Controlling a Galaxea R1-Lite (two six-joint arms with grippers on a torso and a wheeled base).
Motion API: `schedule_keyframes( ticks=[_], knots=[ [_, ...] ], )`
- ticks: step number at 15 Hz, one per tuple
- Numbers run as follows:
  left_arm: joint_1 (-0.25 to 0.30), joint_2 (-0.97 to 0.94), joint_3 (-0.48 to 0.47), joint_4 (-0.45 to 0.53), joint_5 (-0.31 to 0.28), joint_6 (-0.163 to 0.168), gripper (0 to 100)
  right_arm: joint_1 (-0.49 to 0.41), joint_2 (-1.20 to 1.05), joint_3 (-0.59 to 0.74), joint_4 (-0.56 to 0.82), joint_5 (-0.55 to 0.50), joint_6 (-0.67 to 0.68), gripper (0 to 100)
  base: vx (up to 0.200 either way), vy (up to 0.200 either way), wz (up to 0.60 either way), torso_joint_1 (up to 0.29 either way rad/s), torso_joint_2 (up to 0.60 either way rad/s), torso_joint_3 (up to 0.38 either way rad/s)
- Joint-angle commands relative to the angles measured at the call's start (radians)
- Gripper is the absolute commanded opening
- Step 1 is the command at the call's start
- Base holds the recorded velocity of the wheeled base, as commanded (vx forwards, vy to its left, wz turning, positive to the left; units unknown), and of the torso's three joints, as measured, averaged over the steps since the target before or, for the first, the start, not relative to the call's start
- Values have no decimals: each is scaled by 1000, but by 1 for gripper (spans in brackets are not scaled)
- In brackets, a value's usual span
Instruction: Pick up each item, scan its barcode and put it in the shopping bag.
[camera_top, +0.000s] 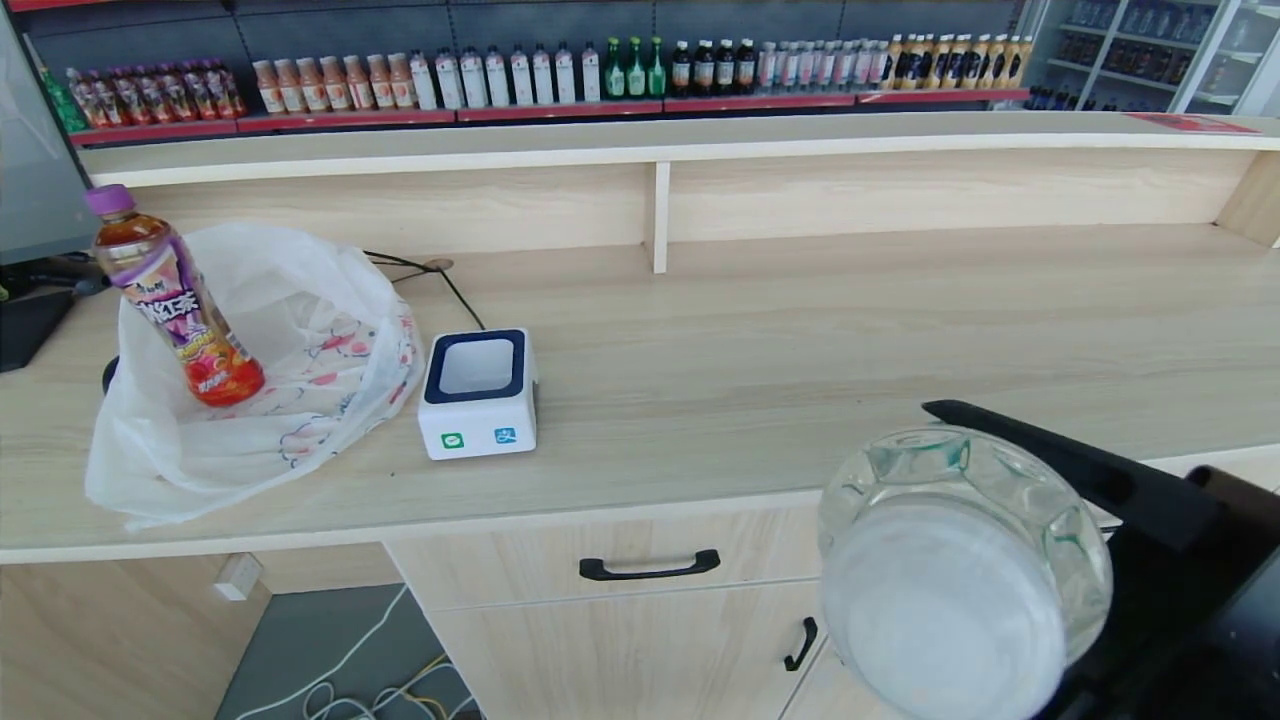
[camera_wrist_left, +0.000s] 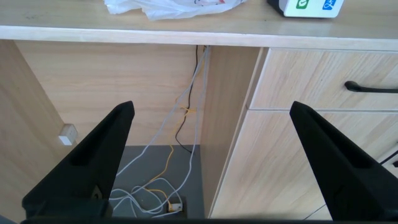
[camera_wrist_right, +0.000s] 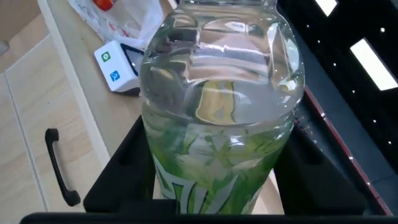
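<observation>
Fingers of the right gripper clamp a clear plastic bottle with green label, held before the front edge of the light wooden counter (cap toward the head camera). The left gripper is spread wide, below the counter. On top, a white blue-rimmed scanner box sits beside a white plastic shopping bag holding a purple-capped tea bottle. Drink shelves line the rear wall.

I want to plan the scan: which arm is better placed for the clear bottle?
Right. The right claw is shut on the clear bottle by the counter's front edge, the scanner ahead to its left. The left claw hangs open and empty below the counter.
</observation>
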Motion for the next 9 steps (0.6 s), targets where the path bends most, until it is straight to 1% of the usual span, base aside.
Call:
schedule_keyframes(
  ticks=[1, 3, 4, 5, 6, 7, 9],
  knots=[
    [0, 0, 0, -1, 1, 0, 100, 34, 35, 20, -21, 1, -12, 0, 0, 0, 0, 0, 0, 0],
    [0, 0, 0, -1, 0, 0, 100, 78, 73, 62, -95, 4, -71, 0, 0, 0, 0, 0, 0, 0],
    [0, 0, 0, -1, 0, 0, 100, 88, 91, 82, -118, 4, -78, 0, 0, 0, 0, 0, 0, 0],
    [0, 0, 0, -1, 1, 0, 100, 94, 102, 96, -152, 7, -114, 0, 0, 0, 0, 0, 0, 0],
    [0, 0, 0, -1, 0, 0, 100, 95, 101, 93, -158, 13, -167, 0, 0, 0, 0, 0, 0, 0],
    [0, 0, 0, -1, 0, 0, 100, 98, 101, 93, -160, 54, -213, 0, 0, 0, 0, 0, 0, 0],
    [0, 0, 0, -1, 1, 0, 100, 101, 101, 84, -160, 101, -275, 0, 0, 0, 0, 0, 0, 0]
  ],
)
